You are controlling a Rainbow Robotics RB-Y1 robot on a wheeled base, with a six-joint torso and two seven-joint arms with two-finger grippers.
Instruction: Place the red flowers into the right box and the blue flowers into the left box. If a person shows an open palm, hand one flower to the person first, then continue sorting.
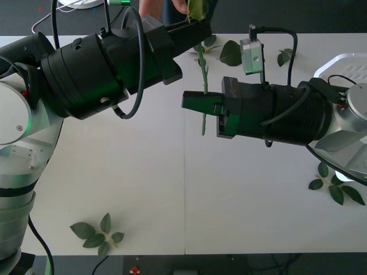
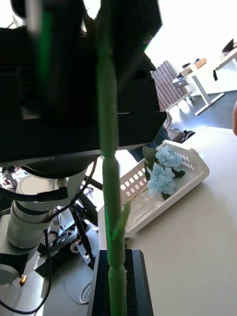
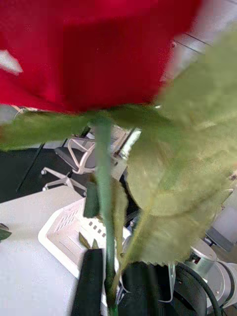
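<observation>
Front view: rose hanging mid-table, stem running near-to-far, being pinched low by right gripper while left gripper opens higher up, right box lying far right.

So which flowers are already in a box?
The blue flowers, lying as a pale cluster in the white perforated tray. The red rose is off the table, its stem held by the right gripper as the left one lets go.

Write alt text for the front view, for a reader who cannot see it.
Both grippers meet over the white table on one green flower stem: the left gripper near its top at the far edge, the right gripper lower down. A person's hand is at the stem's top; loose leaf sprigs lie around.
</observation>
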